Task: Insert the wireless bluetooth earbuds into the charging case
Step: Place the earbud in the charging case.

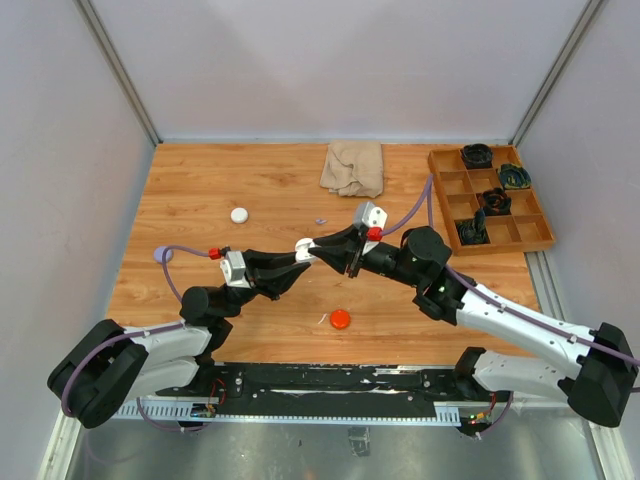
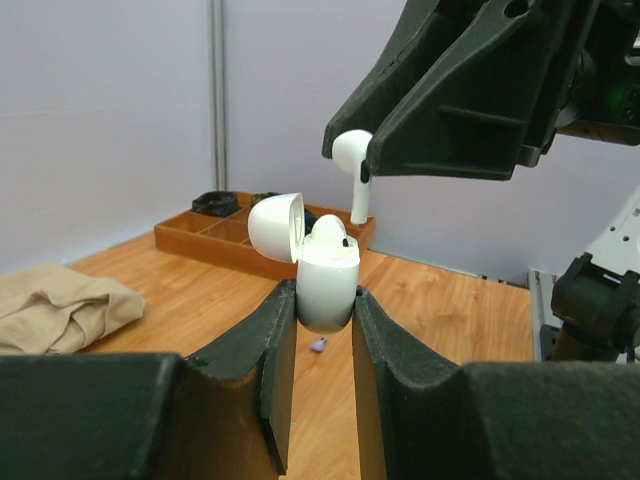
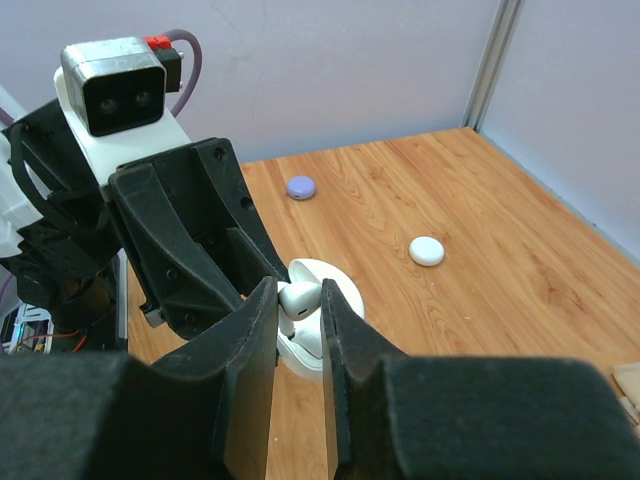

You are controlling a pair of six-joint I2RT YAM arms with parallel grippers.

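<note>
First, at the near edge of the counter [image 1: 200,190], a red puck [image 1: 340,319] lies flat. A small white piece [image 1: 322,319] lies just beside it on its left, too small to identify.

Beyond these, the two arms meet above the middle of the counter.

1. The left end effector [image 2: 322,300] is closed on the charging case [image 2: 328,285], gripping its lower body from both sides. The case stands upright with its lid [image 2: 275,228] hinged open to the far side.
2. A seated white earbud [image 2: 330,232] occupies the case mouth, its head protruding.
3. The right end effector [image 3: 298,300] is closed on a second white earbud [image 2: 352,165], pinched at the head. The stem points down and hangs just above the open case; this earbud is not seated.

Farther out, a purple earbud [image 1: 320,220] lies on the counter just past the end effectors. To the left, a purple puck [image 1: 162,255] lies near the left arm and a white puck [image 1: 239,214] lies farther back, well apart from it.

At the far edge, a crumpled beige cloth [image 1: 353,167] lies near centre. A wooden compartment tray [image 1: 446,162] occupies the far right corner, with dark items in several compartments.
</note>
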